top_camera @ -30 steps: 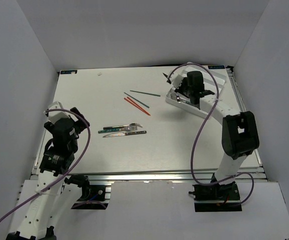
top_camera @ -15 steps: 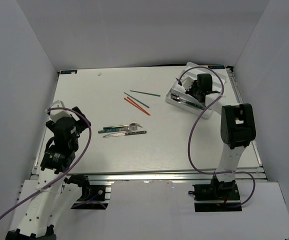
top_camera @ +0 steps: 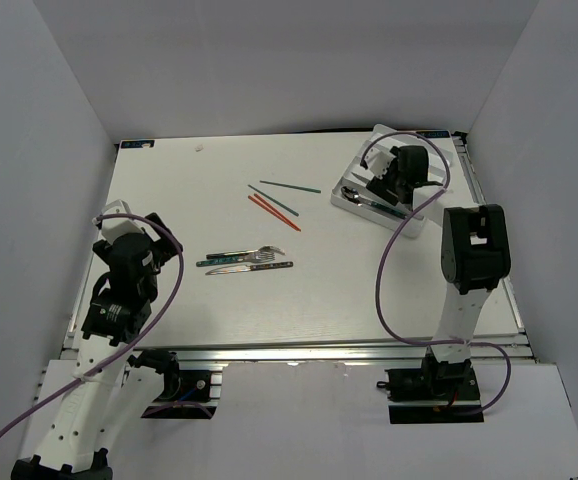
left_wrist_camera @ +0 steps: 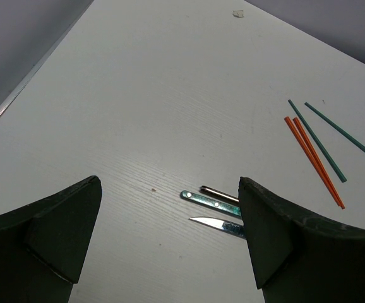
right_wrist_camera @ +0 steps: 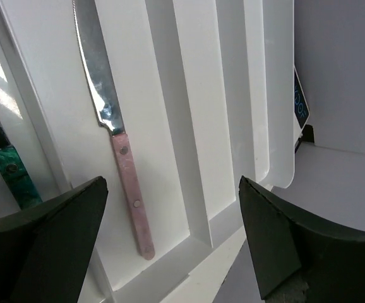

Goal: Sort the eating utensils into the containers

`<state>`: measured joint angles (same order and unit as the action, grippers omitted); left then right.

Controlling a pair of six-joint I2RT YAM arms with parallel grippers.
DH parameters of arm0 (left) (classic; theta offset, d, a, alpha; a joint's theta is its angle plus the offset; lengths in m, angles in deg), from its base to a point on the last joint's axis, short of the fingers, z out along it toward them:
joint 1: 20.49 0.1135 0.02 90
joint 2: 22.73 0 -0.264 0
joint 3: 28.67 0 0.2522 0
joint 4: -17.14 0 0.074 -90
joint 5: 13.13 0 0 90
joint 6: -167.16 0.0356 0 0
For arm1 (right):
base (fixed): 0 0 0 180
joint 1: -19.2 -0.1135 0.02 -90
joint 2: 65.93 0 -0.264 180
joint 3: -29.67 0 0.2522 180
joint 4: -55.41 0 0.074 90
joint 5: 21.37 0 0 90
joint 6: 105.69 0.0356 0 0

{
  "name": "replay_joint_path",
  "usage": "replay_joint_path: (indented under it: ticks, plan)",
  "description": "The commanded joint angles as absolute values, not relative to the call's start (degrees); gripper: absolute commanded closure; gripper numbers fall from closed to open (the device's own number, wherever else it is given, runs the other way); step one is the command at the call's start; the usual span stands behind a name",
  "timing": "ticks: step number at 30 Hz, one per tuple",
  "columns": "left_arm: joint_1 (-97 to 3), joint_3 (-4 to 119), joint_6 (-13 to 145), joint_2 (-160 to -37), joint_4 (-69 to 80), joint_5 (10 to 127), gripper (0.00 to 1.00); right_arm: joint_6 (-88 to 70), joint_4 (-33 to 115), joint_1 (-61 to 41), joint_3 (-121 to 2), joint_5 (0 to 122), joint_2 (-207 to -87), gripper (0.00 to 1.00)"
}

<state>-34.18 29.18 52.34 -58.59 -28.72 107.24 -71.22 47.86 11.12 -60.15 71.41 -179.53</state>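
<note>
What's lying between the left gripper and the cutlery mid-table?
Nothing. In the left wrist view only bare table separates the left gripper from the cutlery. The top view shows the same empty stretch.

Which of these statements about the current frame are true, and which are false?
1. The pink-handled silver knife lies in a slot of the white plastic cutlery tray. True.
2. The right claw is shut on that knife. False: it is open above the tray, and the knife lies free.
3. The thin red-orange chopsticks are inside the tray. False: they lie on the white table, beside the thin dark green chopsticks.
4. The left claw is open and holds nothing. True.
</note>
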Motion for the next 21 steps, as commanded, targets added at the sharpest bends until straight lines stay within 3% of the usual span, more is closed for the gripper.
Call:
replay_joint_path:
  ticks: [1, 8, 10, 11, 13, 15, 17, 21]
  plan:
    - [-34.29, 29.03, 52.90, -58.50, -28.00, 106.58, 0.02, -70.45, 47.80, 11.03, -61.52, 70.74, -177.03, 0.11]
    - [-34.29, 29.12, 52.99, -58.68, -27.91, 106.84, 0.02, -52.28, 41.13, 1.64, -69.34, 76.29, -169.39, 0.11]
    - [-34.29, 29.12, 52.99, -58.85, -28.00, 107.11, 0.02, -47.79, 35.34, -2.24, -69.70, 64.14, -168.15, 0.11]
    - [-34.29, 29.12, 52.99, -58.85, -28.08, 107.37, 0.02, -48.12, 29.57, -3.12, -70.57, 49.61, -167.88, 0.11]
    - [-34.29, 29.12, 52.90, -58.76, -28.26, 107.63, 0.02, -45.32, 25.94, -7.15, -72.24, 42.65, -169.63, 0.11]
    - [-34.29, 29.12, 52.81, -58.85, -28.35, 107.98, 0.02, -46.09, 21.18, -14.24, -73.57, 44.00, -170.60, 0.18]
    - [-34.29, 29.12, 52.72, -58.85, -28.43, 108.07, 0.02, -48.11, 21.78, -18.66, -70.86, 47.34, -170.52, 0.18]
    - [-34.29, 29.12, 52.81, -59.11, -28.44, 108.08, 0.02, -48.21, 15.83, -26.13, -73.64, 50.25, -173.67, 0.33]
